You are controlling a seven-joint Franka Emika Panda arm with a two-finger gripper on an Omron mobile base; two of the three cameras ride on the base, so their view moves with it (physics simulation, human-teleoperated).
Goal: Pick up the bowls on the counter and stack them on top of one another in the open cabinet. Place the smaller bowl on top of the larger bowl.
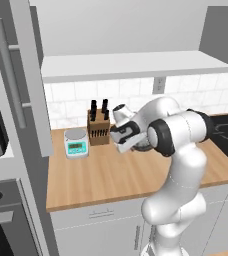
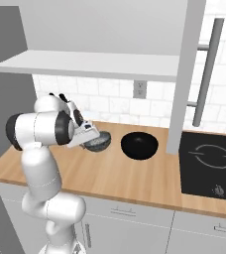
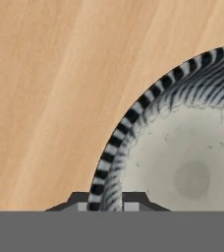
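Observation:
The smaller bowl [image 2: 101,142], dark grey with a striped rim and a pale speckled inside [image 3: 182,162], sits on the wooden counter [image 2: 135,173] or just above it; I cannot tell which. My gripper [image 2: 91,139] is shut on its near rim, one fingertip [image 3: 83,204] outside the wall and the other inside. The larger dark bowl [image 2: 140,145] stands to its right on the counter. Above, the open cabinet has a white floor panel [image 2: 100,64] and a tall grey door [image 2: 184,74]. In the left base view my gripper [image 1: 121,140] is just to the right of the knife block, and my arm hides the bowls.
A knife block [image 1: 98,127] and a white kitchen scale [image 1: 76,142] stand at the back left of the counter. A black cooktop [image 2: 209,163] lies to the right. The other cabinet door [image 1: 26,75] hangs at the left, with an oven [image 1: 1,220] below.

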